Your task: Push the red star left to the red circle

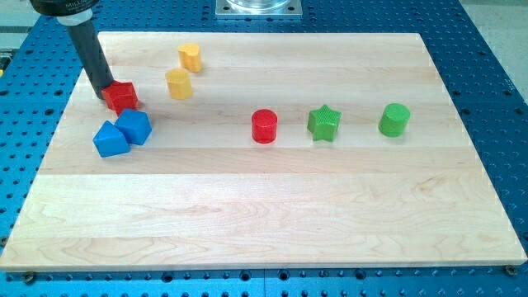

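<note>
The red star (pixel 123 97) lies near the board's upper left. My tip (pixel 105 89) touches the star's upper left side. The red circle (pixel 264 126) stands near the board's middle, well to the right of the star. The rod rises from the tip toward the view's top left.
Two blue blocks (pixel 110 139) (pixel 134 127) sit touching just below the red star. Two yellow blocks (pixel 179 84) (pixel 190 57) lie to the star's upper right. A green star (pixel 324 124) and a green cylinder (pixel 394 120) stand right of the red circle. The wooden board (pixel 264 214) rests on a blue perforated table.
</note>
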